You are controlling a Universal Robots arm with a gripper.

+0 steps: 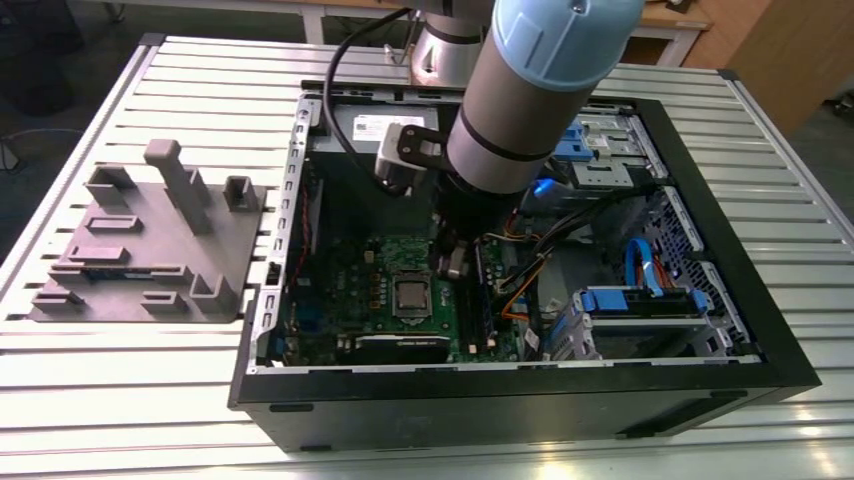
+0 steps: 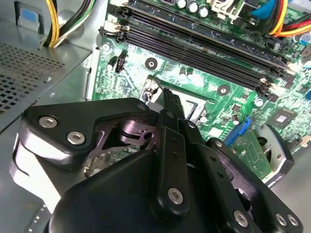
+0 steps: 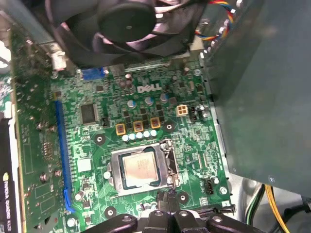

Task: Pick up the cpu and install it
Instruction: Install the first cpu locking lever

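Though the arm (image 1: 534, 90) hid much of the open computer case (image 1: 747, 330) in the exterior view, the cpu (image 3: 140, 168) showed plainly in the first wrist view, seated flat in its socket on the green motherboard (image 3: 97, 145). The end effector (image 3: 170, 198) hung just beside the socket, fingers pressed together on nothing. In the exterior view the arm reached steeply down into the case on the slatted tabletop (image 1: 134, 380).

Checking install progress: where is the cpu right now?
The cpu sits in its socket on the green motherboard, in the first wrist view just beyond the gripper; in the exterior view it lies low inside the open case.
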